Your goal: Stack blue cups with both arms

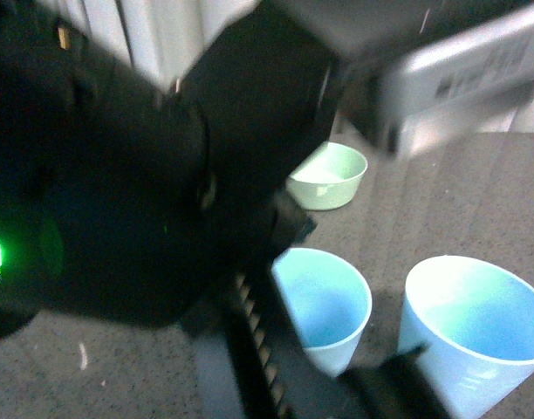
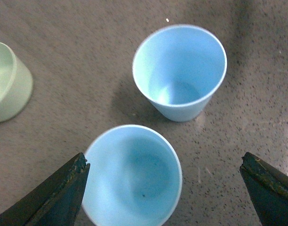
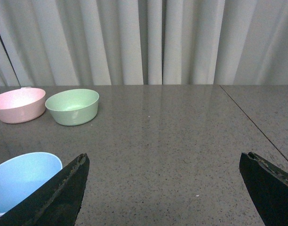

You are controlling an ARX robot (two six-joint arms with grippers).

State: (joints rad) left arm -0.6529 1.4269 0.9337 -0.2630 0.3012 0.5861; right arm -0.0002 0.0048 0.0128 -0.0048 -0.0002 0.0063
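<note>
Two blue cups stand upright on the grey speckled desk (image 1: pixel 476 183), mouths up and long axes vertical. In the front view the left cup (image 1: pixel 324 305) and the right cup (image 1: pixel 476 332) are side by side with a gap between them. Both are smooth, matte plastic tumblers with thin round rims, tapering to narrower bases.

A blurred black arm (image 1: pixel 119 201) fills the left of that view, above the left cup. Beyond it sits a shallow green bowl (image 1: pixel 330 175).

The left claw (image 2: pixel 164 162) looks down into the cups with its pointed black jaws spread wide and holding nothing. One cup (image 2: pixel 132 174) sits between the jaws, its rim just beside one tip. The other cup (image 2: pixel 179 70) stands apart beyond it.

The right claw (image 3: pixel 164 159) is also spread wide and empty, low over the desk, with one cup (image 3: pixel 21 179) just beside one jaw. Farther off a pink bowl (image 3: pixel 19 103) sits close beside the green bowl, before a pale pleated curtain (image 3: pixel 148 42).
</note>
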